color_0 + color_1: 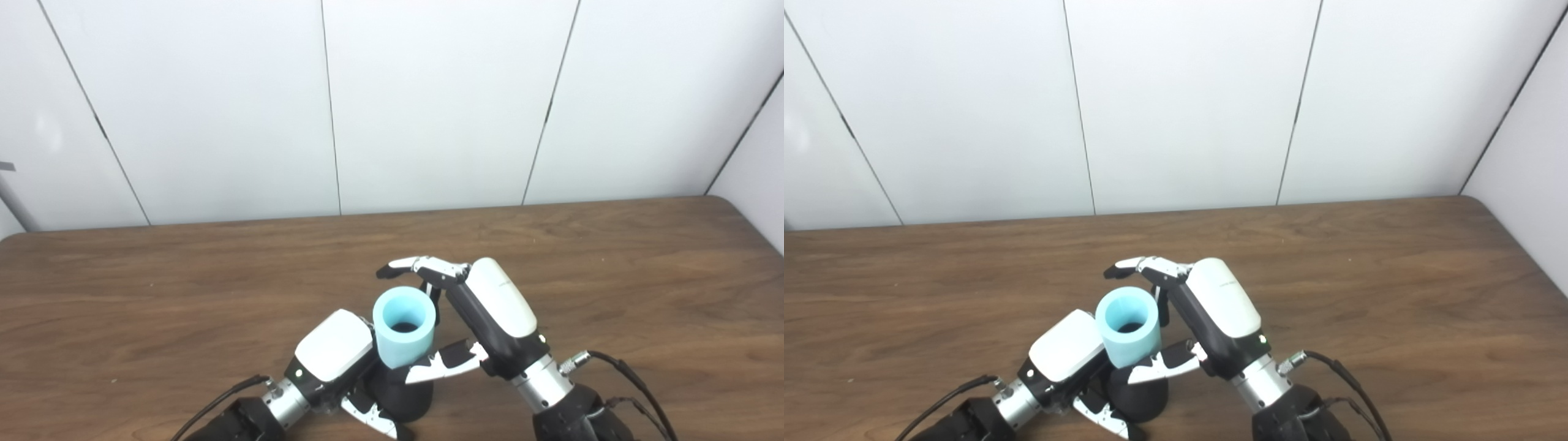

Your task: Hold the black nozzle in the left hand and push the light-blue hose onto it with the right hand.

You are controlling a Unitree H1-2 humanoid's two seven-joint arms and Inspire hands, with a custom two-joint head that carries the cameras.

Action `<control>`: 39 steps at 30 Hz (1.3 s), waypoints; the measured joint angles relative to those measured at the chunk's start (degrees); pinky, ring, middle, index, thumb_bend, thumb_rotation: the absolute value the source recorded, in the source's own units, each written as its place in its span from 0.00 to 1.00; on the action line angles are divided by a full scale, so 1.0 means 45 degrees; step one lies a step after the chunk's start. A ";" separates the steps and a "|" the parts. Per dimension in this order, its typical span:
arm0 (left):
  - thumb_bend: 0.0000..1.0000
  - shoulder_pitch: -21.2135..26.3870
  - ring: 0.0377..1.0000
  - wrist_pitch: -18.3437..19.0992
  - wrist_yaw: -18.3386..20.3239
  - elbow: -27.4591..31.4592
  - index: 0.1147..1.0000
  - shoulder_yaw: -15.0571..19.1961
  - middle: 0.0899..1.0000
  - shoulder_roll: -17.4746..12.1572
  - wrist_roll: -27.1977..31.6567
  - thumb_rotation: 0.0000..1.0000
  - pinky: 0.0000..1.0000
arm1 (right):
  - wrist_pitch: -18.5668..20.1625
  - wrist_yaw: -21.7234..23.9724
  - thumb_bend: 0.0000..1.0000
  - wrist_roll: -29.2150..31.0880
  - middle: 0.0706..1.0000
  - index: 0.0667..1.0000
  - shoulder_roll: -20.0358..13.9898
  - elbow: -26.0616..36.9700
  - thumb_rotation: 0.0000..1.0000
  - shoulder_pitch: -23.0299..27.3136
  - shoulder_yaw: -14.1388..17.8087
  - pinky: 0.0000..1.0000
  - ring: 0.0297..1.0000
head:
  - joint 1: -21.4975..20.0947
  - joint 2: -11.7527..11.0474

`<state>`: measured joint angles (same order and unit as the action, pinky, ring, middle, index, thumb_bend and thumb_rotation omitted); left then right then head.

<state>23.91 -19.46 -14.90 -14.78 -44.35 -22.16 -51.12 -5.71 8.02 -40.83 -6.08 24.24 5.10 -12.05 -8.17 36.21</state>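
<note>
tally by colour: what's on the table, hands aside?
Light-blue: 1, the light-blue hose
Black: 1, the black nozzle
Total: 2, sharing the table with the left hand and right hand.

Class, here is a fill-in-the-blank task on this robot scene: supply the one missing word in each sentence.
1. The light-blue hose sits on top of the ____ nozzle.
2. The hose's open end faces ____.
3. The right hand is closed around the ____.
4. Everything rests on a ____ table.

Missing words: black; upward; hose; wooden
</note>
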 measured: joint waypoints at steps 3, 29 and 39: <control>0.52 0.0001 0.24 -0.0002 0.0000 -0.0002 0.45 -0.0015 0.33 0.0000 -0.0001 0.00 0.26 | 0.0162 0.0007 1.00 0.0049 0.76 0.76 0.0011 -0.0002 0.30 0.0001 -0.0009 0.57 0.70 | 0.0000 0.0000; 0.51 0.0004 0.25 0.0023 0.0015 0.0026 0.45 -0.0014 0.33 0.0000 0.0002 0.00 0.27 | 0.0236 0.0055 1.00 0.1145 0.85 0.86 -0.0085 0.0088 0.71 -0.0100 0.0791 0.68 0.80 | -0.0039 -0.0019; 0.52 0.0005 0.27 0.0023 0.0015 0.0019 0.44 -0.0024 0.34 0.0001 0.0003 0.00 0.29 | 0.0144 0.0211 1.00 0.1439 0.87 0.88 -0.0992 0.1633 0.90 -0.0071 0.1174 0.77 0.85 | -0.0039 -0.0020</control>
<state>23.94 -19.36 -14.83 -14.69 -44.46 -22.15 -51.10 -5.06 8.97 -34.35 -10.55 31.58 4.78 -6.77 -8.35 36.12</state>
